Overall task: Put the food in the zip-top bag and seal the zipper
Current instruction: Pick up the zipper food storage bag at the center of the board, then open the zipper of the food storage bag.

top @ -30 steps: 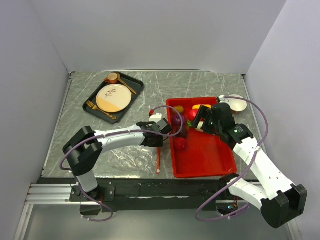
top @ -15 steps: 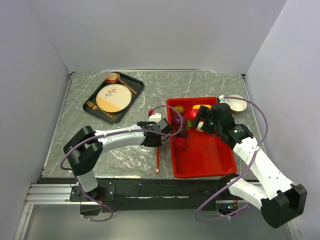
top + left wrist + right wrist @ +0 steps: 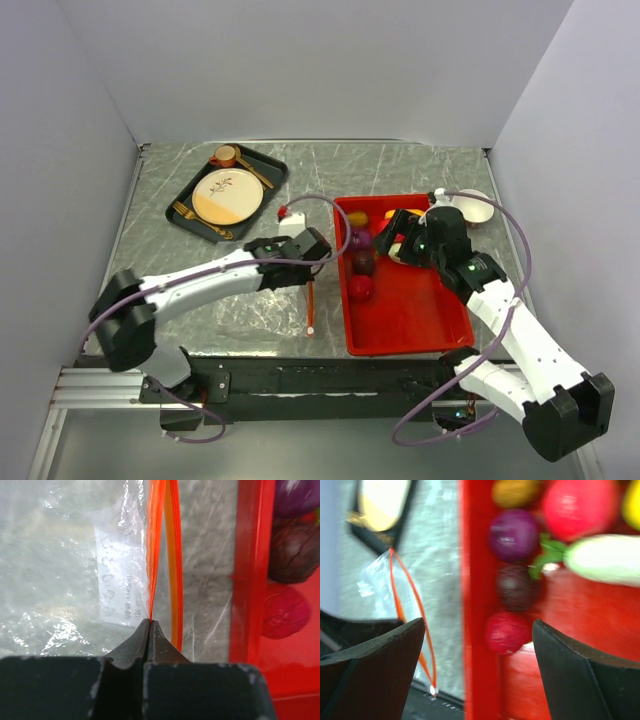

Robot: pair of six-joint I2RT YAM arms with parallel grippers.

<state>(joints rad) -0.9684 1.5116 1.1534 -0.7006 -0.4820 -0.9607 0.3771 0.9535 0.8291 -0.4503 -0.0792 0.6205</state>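
As the left arm (image 3: 200,282) is drawing back leftward in the top view, the left gripper (image 3: 150,625) is staying clamped on one lip of the zipper (image 3: 156,555), spreading the mouth of the zip-top bag (image 3: 75,580) for loading. Beyond, right of centre, the right gripper (image 3: 477,625) is hovering wide open over the food (image 3: 512,535), none bagged, in the red tray (image 3: 472,580).

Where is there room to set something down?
The near half of the red tray, before the red fruit, is bare; its far end is crowded with food. The table behind it, right of the dark tray, is free.
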